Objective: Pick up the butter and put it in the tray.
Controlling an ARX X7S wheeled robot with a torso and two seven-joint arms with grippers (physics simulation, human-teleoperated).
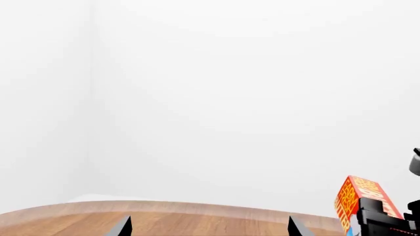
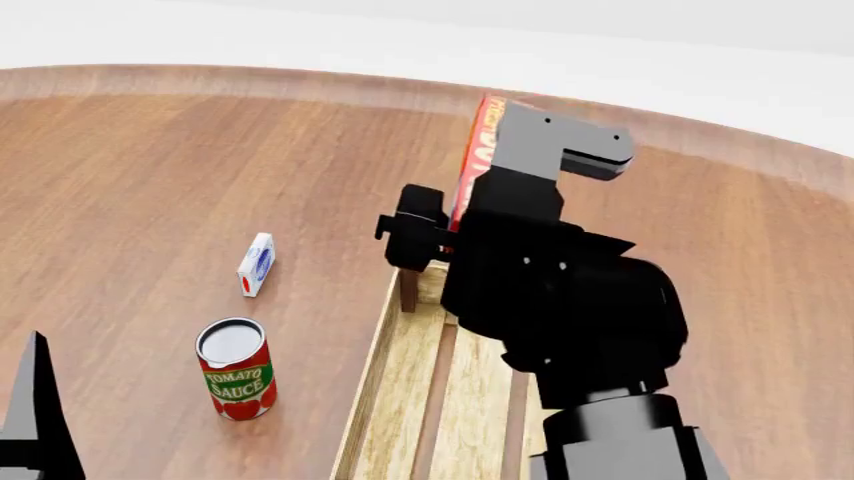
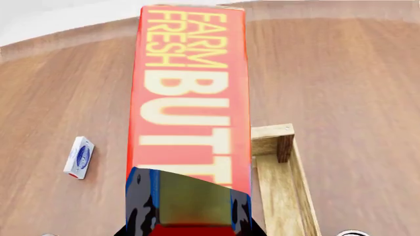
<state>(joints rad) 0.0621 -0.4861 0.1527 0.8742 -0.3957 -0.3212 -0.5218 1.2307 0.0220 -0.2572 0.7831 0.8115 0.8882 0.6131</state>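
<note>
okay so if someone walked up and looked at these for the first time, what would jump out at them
The red-orange butter carton, held up in the right pincer above the far end of the wooden tray. Then the tomato sauce can standing on the table left of the tray, with a small white-blue carton just beyond it.

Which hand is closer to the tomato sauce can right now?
Left. The left hand sits low at the table's near edge, just beside the tomato sauce can. The right hand holds the butter farther off, above the tray end.
</note>
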